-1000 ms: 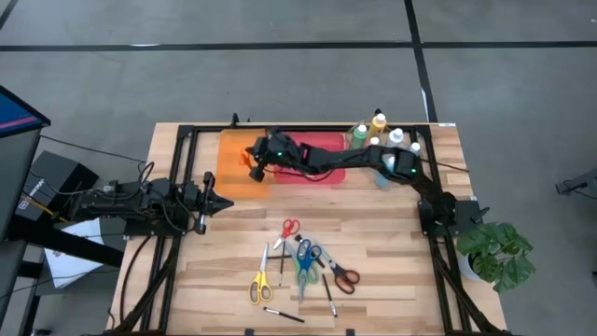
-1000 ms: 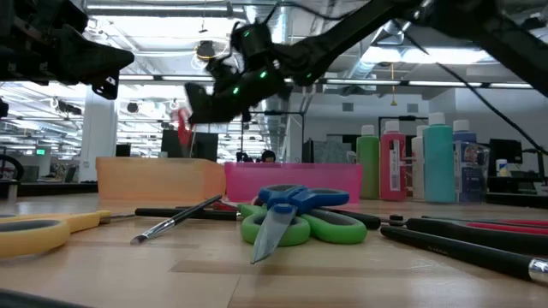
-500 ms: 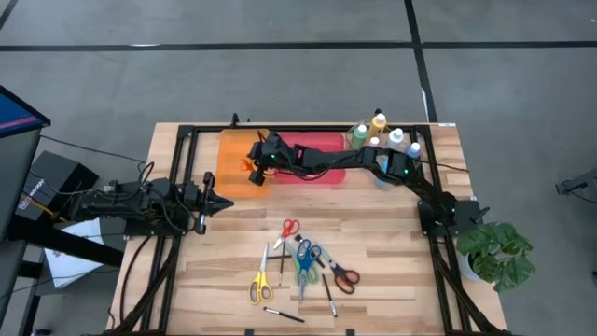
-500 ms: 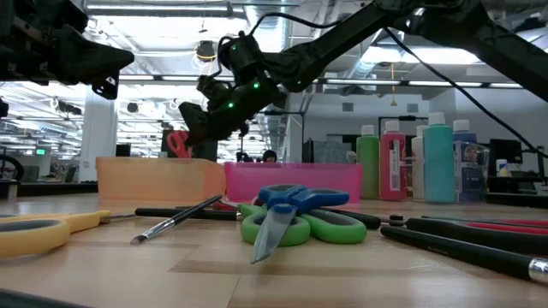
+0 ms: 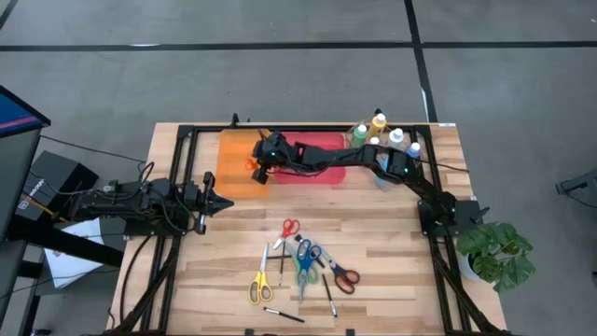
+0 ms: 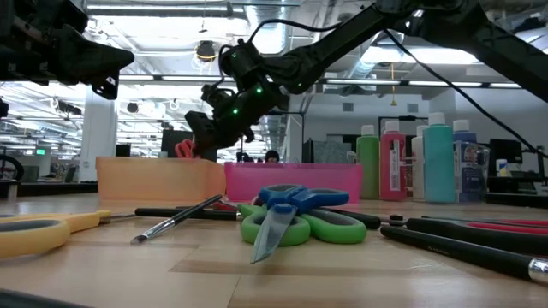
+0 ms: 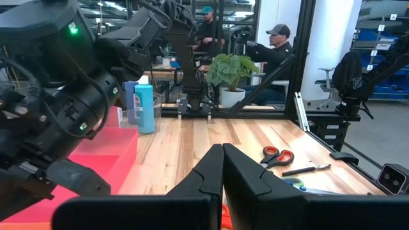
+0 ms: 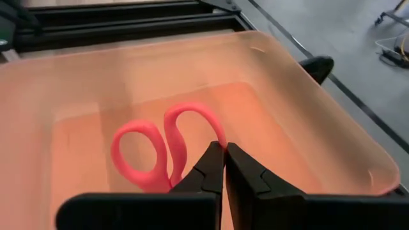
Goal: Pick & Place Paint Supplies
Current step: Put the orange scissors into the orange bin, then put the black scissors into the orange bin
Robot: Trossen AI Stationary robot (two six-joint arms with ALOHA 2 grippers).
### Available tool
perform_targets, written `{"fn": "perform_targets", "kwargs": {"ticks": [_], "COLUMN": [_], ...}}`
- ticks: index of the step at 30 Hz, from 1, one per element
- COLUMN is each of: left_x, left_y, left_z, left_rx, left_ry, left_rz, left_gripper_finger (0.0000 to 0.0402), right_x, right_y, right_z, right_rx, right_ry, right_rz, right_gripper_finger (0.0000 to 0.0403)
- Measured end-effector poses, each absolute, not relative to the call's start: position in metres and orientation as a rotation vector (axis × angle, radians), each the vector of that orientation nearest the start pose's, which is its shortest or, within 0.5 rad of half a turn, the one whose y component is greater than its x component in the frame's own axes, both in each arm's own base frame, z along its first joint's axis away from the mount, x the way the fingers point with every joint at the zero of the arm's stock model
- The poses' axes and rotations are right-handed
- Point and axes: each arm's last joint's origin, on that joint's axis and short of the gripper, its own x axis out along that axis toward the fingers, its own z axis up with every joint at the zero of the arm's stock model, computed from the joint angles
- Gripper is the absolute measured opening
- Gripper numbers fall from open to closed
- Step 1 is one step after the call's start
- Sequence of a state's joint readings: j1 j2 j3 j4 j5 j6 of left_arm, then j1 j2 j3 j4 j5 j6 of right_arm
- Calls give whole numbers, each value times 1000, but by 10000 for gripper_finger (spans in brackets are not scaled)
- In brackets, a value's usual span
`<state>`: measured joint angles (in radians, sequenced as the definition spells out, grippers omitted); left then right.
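Lower than a second ago, the right claw (image 5: 258,168) hangs over the orange bin (image 5: 233,149), clenched on pink scissors (image 8: 153,156) whose handles jut ahead, still above the rim. At nine o'clock, the left claw (image 5: 227,203) waits, closed.

Place: industrial robotics lab or workshop hall.
Floor: grey concrete (image 5: 280,84) with dark lines.
Ceiling: exposed pipes and strip lights (image 6: 163,10).
Far room: black metal frames (image 7: 307,57), workbenches, seated people (image 7: 271,51), potted plant (image 7: 230,70).
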<state>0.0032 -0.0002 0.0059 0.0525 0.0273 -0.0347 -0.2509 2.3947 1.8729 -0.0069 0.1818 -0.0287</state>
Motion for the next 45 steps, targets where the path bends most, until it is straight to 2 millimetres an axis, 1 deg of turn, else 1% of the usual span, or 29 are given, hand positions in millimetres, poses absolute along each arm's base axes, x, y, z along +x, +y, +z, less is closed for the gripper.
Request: {"fn": "perform_targets", "kwargs": {"ticks": [5,11,17,18,19,20,21,23,26,29,33,35,37,39,42,45], "left_x": [97,97,97,97,97,97,97,97,97,97,97,97,97,97,97,97], "left_y": [0,0,0,0,0,0,0,0,0,0,0,0,0,-1,0,0], "left_z": [171,171,171,171,171,171,171,171,171,171,171,171,171,171,171,171], "left_rx": [-34,-34,-34,-34,-34,-34,-34,-34,-34,-34,-34,-34,-34,-34,-34,-34], "left_ry": [-58,-58,-58,-58,-58,-58,-58,-58,-58,-58,-58,-58,-58,-58,-58,-58], "left_rz": [-25,-25,-25,-25,-25,-25,-25,-25,-25,-25,-25,-25,-25,-25,-25,-25], "left_gripper_finger": [2,2,2,2,2,2,2,2,2,2,2,2,2,2,2,2], "right_x": [520,520,520,520,517,515,512,503,484,461,422,404,389,379,371,369], "right_y": [-139,-139,-139,-139,-138,-138,-136,-130,-112,-85,-45,-24,-2,20,50,77], "right_z": [164,164,164,166,170,179,190,222,267,298,343,354,354,346,323,290], "right_rx": [-7,-7,-22,-33,-39,-47,-61,-91,-119,-137,-163,-149,-118,-95,-94,-81], "right_ry": [548,546,549,554,570,571,570,568,596,667,738,754,760,757,729,704], "right_rz": [-419,-418,-414,-410,-405,-402,-396,-379,-293,-202,-114,-79,-47,-10,59,112], "right_gripper_finger": [10,50,76,82,91,100,110,134,171,197,203,198,192,185,177,172]}}
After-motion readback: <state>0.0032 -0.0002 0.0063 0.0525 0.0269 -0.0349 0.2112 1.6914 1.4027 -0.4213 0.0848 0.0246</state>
